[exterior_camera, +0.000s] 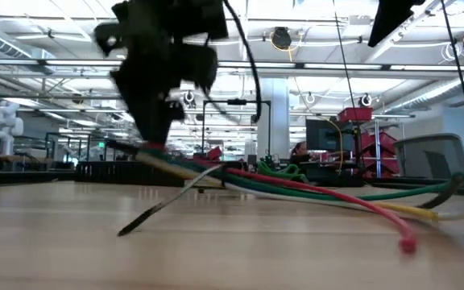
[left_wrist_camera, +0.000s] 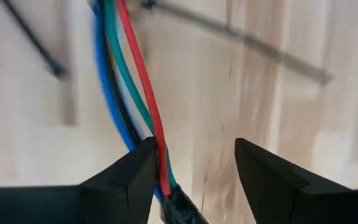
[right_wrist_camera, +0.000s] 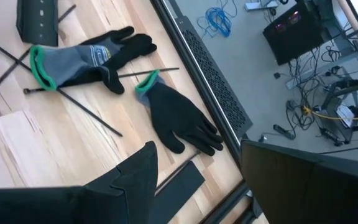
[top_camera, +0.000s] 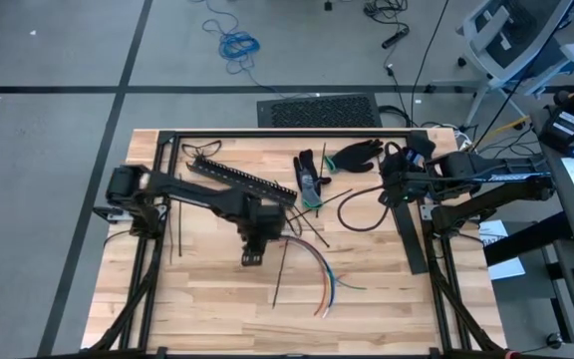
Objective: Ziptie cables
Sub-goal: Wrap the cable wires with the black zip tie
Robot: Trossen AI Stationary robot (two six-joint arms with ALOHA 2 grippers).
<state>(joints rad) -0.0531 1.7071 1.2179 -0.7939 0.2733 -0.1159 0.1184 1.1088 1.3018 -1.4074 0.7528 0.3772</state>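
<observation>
Hovering mid-table, the left gripper (left_wrist_camera: 194, 171) has its fingers apart over the cables (top_camera: 319, 271), which fan toward 5 o'clock; the bundle looks untied, so next comes closing on the wires.

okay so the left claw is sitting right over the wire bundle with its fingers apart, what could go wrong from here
1. In the left wrist view the cables run beside one finger of the left claw, not centred in the gap, so a close may catch only some wires.
2. The bundle's far ends fan out loose, so lifting could let them splay further.
3. Zipties lie across and beside the wires and could be pinched along with them.
</observation>
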